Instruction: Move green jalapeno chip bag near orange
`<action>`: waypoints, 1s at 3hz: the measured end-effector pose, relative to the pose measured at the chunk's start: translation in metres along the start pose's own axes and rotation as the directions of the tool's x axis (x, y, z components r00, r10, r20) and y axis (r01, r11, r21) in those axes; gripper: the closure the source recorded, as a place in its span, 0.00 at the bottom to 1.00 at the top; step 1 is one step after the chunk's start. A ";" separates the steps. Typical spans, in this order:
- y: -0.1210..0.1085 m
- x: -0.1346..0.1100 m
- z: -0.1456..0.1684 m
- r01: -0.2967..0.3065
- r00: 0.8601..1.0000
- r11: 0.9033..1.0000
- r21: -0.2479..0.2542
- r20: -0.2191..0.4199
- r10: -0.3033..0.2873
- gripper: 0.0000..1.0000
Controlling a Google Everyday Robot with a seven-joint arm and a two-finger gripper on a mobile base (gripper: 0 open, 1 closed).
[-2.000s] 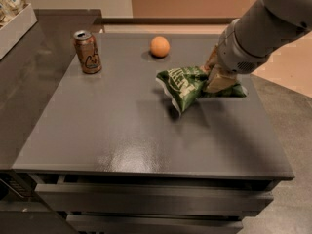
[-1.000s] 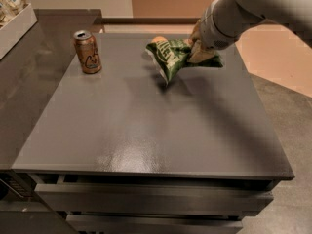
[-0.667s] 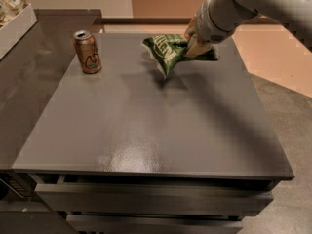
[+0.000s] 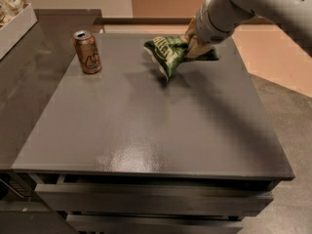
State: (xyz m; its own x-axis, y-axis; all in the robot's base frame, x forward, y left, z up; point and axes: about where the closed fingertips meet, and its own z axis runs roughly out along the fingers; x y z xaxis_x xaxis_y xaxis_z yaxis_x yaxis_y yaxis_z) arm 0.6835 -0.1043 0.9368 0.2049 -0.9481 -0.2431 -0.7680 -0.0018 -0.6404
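Note:
The green jalapeno chip bag (image 4: pixel 168 54), dark green foil with white lettering, hangs crumpled above the far middle of the grey table (image 4: pixel 146 126). My gripper (image 4: pixel 196 45) comes in from the upper right and is shut on the bag's right end, holding it a little above the tabletop. The orange does not show; it is hidden behind the bag and gripper.
A brown soda can (image 4: pixel 87 52) stands upright at the far left of the table. A white bin (image 4: pixel 14 18) sits on the dark counter at the far left. The table's front edge has drawers below it.
My gripper has carried the chip bag from the right middle of the table up and toward the far left. The orange, seen earlier, is now covered by the bag.

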 end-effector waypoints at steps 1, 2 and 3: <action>-0.002 0.010 0.008 0.048 0.999 0.999 -0.020 -0.005 -0.049 1.00; -0.003 0.018 0.018 0.095 0.995 0.995 -0.028 0.005 -0.095 0.83; -0.003 0.020 0.031 0.142 0.990 0.989 -0.034 0.024 -0.141 0.59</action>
State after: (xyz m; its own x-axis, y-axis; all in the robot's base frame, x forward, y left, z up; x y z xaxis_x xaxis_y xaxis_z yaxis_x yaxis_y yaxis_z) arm 0.7081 -0.1135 0.9114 0.3255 -0.9306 -0.1674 -0.7511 -0.1470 -0.6436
